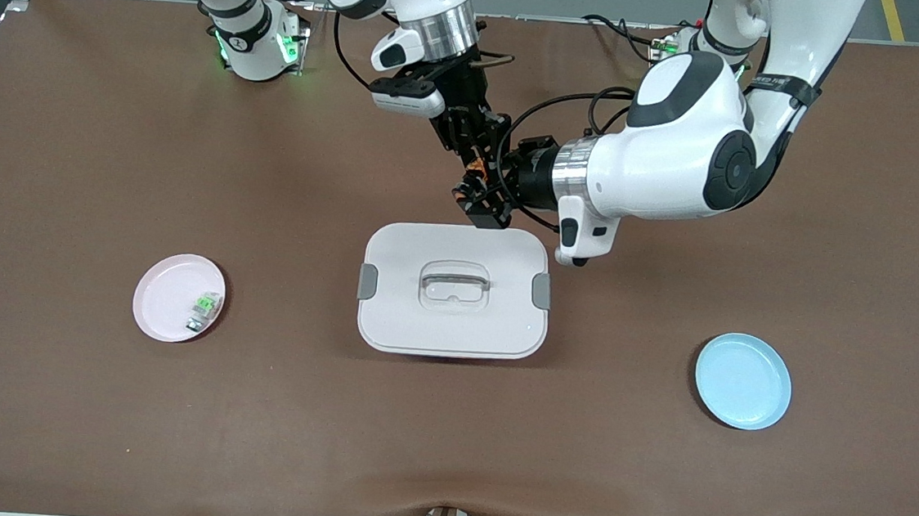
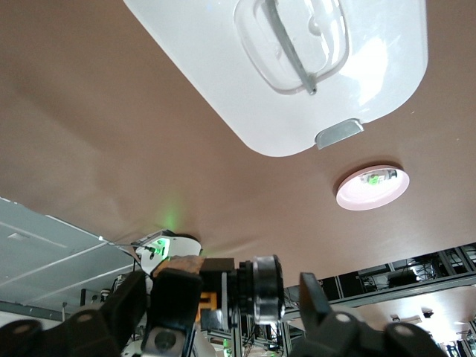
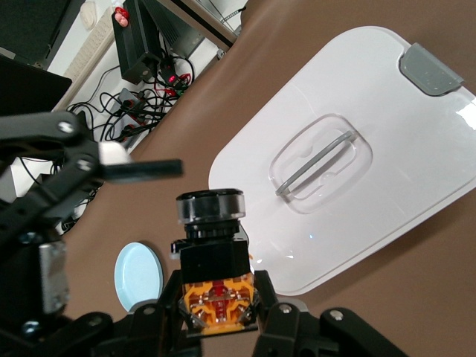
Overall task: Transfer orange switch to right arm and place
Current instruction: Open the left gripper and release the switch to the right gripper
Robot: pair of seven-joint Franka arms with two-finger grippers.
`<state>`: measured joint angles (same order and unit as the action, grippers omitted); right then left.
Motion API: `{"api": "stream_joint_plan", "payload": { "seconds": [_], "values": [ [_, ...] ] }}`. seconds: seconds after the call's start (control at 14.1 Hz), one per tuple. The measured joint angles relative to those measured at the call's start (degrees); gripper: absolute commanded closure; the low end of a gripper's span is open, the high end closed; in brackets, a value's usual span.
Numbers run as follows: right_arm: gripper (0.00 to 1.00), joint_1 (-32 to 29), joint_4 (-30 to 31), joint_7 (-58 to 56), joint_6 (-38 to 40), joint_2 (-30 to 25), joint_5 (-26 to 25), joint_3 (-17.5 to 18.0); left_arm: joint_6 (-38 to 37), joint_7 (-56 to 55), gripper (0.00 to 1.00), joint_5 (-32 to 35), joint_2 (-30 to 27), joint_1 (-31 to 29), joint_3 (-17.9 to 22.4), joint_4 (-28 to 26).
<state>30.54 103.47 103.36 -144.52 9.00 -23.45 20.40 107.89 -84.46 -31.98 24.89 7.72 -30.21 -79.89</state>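
The orange switch (image 1: 476, 166) hangs in the air where the two grippers meet, over the table just past the edge of a white lidded box. My right gripper (image 1: 472, 151) is shut on the switch's orange end; in the right wrist view the switch (image 3: 212, 256) sits between my right gripper's (image 3: 216, 312) jaws, ring end pointing away. My left gripper (image 1: 482, 201) is open around the same switch (image 2: 223, 286); in the left wrist view my left gripper (image 2: 220, 301) shows its fingers (image 2: 318, 297) wide apart and clear of the part.
The white lidded box (image 1: 451, 323) with a clear handle lies mid-table, right under the grippers. A pink plate (image 1: 160, 304) holding a small green-and-white part (image 1: 206, 304) lies toward the right arm's end. An empty blue plate (image 1: 742, 382) lies toward the left arm's end.
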Motion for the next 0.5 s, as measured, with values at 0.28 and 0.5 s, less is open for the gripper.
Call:
{"api": "stream_joint_plan", "payload": {
  "seconds": [0.28,0.5],
  "values": [
    [1.0,0.0,0.0,0.0,0.1,0.4,0.0,-0.2,-0.1,0.0,0.0,1.8,-0.2,-0.9,0.2,0.6],
    [1.0,-0.4,0.0,-0.8,0.1,0.4,-0.1,-0.6,-0.3,0.0,0.0,6.9,-1.8,-1.9,0.8,0.8]
  ]
}}
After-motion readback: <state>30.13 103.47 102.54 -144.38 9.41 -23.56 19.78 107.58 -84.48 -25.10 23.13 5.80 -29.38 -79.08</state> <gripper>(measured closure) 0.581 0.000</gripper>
